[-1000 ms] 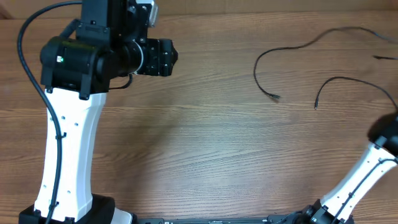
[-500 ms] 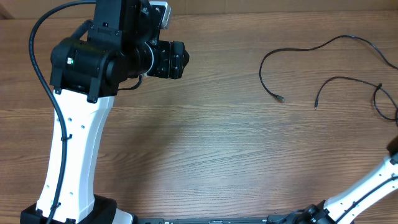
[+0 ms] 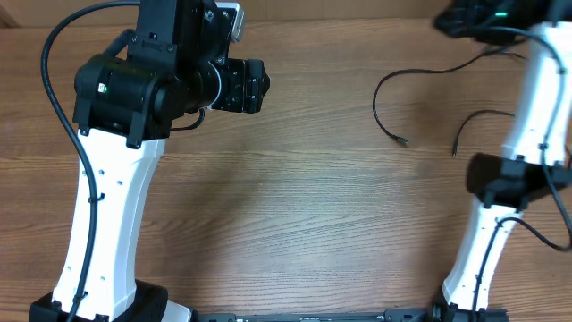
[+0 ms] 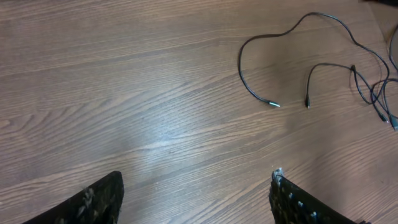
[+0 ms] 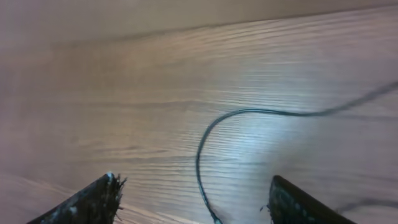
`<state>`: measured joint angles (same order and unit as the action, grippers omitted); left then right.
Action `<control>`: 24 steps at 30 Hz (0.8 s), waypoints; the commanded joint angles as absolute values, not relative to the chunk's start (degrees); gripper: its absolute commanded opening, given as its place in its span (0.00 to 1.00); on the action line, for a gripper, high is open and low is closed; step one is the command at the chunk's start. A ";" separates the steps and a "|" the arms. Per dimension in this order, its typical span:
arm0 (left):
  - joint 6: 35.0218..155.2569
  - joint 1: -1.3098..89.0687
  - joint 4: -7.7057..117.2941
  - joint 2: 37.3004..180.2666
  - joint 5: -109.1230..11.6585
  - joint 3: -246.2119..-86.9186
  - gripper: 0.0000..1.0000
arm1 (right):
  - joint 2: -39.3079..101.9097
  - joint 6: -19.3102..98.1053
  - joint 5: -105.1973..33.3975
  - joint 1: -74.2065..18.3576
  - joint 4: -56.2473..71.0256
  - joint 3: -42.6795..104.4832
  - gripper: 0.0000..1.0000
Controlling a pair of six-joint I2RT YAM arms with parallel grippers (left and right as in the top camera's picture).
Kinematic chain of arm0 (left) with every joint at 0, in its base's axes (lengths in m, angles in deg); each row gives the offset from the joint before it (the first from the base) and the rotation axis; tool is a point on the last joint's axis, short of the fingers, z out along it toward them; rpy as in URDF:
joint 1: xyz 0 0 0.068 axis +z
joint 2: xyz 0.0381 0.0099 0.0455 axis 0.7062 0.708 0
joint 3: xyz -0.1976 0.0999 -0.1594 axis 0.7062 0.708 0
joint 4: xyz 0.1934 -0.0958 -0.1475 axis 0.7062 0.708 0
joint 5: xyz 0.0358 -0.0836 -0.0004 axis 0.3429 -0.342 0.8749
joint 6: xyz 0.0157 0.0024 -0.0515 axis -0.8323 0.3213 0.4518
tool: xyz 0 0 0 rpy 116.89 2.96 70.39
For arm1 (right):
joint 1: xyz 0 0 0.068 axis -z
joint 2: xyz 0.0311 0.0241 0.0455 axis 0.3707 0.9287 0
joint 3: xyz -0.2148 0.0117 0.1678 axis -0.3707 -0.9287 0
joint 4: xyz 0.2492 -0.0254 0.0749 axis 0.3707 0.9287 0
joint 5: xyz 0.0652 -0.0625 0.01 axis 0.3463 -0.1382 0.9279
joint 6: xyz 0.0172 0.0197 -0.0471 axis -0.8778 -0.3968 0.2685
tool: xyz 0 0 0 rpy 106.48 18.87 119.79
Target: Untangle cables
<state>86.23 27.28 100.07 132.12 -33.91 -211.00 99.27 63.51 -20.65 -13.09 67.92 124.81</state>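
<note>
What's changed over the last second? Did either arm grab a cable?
The right arm swung from the right edge of the table up over the cables; its fingers stand open above one, holding nothing. The left arm shifted slightly right, then stopped, fingers open and empty. The two free cable ends barely moved.

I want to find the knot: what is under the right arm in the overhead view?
Two cables run from free plugs and pass beneath the right arm. Their farther stretches are covered there; the left wrist view shows strands crossing near its right edge.
</note>
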 commanded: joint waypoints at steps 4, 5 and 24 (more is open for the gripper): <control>86.54 26.89 100.55 131.20 -33.17 -210.91 0.75 | 98.35 62.30 -30.49 -25.64 60.62 109.16 0.81; 86.52 26.89 101.14 131.20 -33.15 -210.91 0.75 | 98.35 61.65 -30.45 -27.61 58.30 105.86 0.81; 86.12 26.89 101.78 131.20 -33.21 -210.91 0.75 | 98.35 59.51 -30.42 -31.45 43.99 81.69 0.48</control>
<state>86.19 27.28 101.78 132.12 -33.72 -210.98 99.29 59.94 -30.05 -31.54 45.26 84.22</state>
